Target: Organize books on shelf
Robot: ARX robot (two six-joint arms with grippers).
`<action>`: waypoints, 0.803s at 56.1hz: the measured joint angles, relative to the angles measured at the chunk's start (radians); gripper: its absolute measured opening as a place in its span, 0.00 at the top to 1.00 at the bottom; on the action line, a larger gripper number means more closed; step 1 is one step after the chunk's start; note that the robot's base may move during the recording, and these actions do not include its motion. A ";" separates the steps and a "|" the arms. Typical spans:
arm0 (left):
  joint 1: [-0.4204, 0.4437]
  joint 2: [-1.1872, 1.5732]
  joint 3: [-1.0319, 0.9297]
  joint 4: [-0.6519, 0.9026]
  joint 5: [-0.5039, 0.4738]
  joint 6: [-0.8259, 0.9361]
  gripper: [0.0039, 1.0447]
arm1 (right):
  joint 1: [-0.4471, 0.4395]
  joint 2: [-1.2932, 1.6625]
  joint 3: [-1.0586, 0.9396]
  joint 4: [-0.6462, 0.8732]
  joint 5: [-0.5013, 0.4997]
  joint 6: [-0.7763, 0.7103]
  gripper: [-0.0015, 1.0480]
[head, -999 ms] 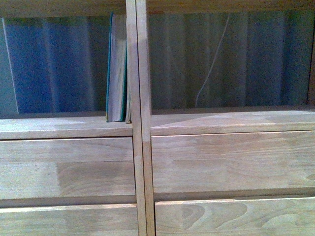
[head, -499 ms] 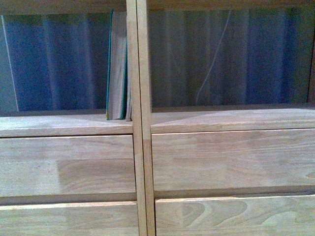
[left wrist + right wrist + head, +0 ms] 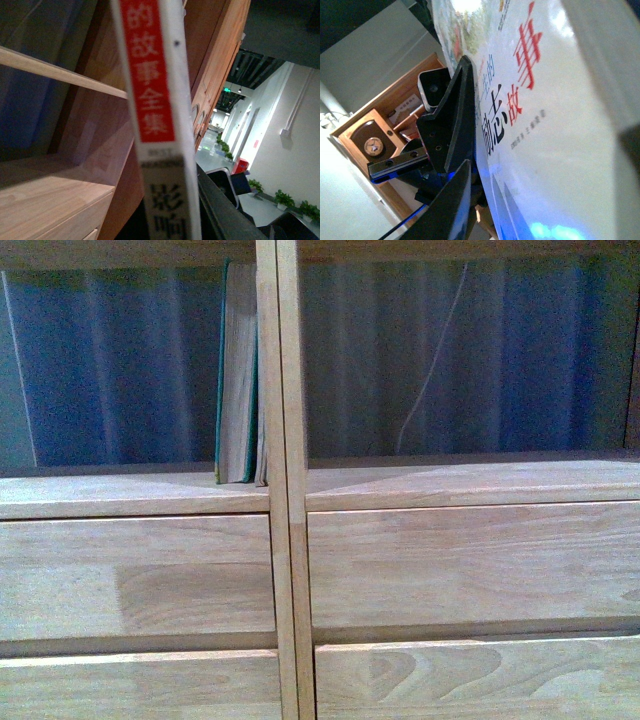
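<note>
In the front view a teal book (image 3: pixel 237 380) with yellowed pages stands upright on the wooden shelf (image 3: pixel 130 495), leaning against the vertical post (image 3: pixel 280 440). Neither gripper shows there. In the left wrist view my left gripper (image 3: pixel 192 215) is shut on the white paperback (image 3: pixel 150 75); its red-marked spine faces the camera beside a shelf board (image 3: pixel 65 75). One black finger (image 3: pixel 220 210) lies along the book's side. In the right wrist view my right gripper (image 3: pixel 470 200) is shut on the same white paperback (image 3: pixel 535 110), with a black finger (image 3: pixel 445 210) on its lettered cover.
Drawer fronts (image 3: pixel 470 565) fill the shelf below the open compartments, and a thin white cable (image 3: pixel 430 370) hangs behind the right one. A corridor with plants (image 3: pixel 285 200) lies past the shelf's end. A wooden cabinet with a round clock (image 3: pixel 372 147) stands behind the paperback.
The shelf sits a few pixels higher in the front view than one second ago. The teal book has stayed against the post.
</note>
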 joint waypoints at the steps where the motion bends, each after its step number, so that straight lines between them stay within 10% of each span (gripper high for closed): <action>1: 0.003 -0.006 -0.006 0.000 0.000 0.000 0.94 | 0.000 0.000 -0.002 0.000 0.000 0.000 0.59; 20: 0.201 -0.136 -0.129 -0.138 -0.123 0.165 0.94 | -0.193 -0.041 -0.037 -0.143 0.006 -0.100 0.06; 36: 0.478 -0.149 -0.215 -0.191 -0.217 0.508 0.94 | -0.538 -0.028 -0.033 -0.443 0.237 -0.611 0.07; 45: 0.533 -0.097 -0.201 -0.188 -0.224 0.615 0.94 | -0.585 -0.042 -0.037 -0.434 0.253 -0.863 0.07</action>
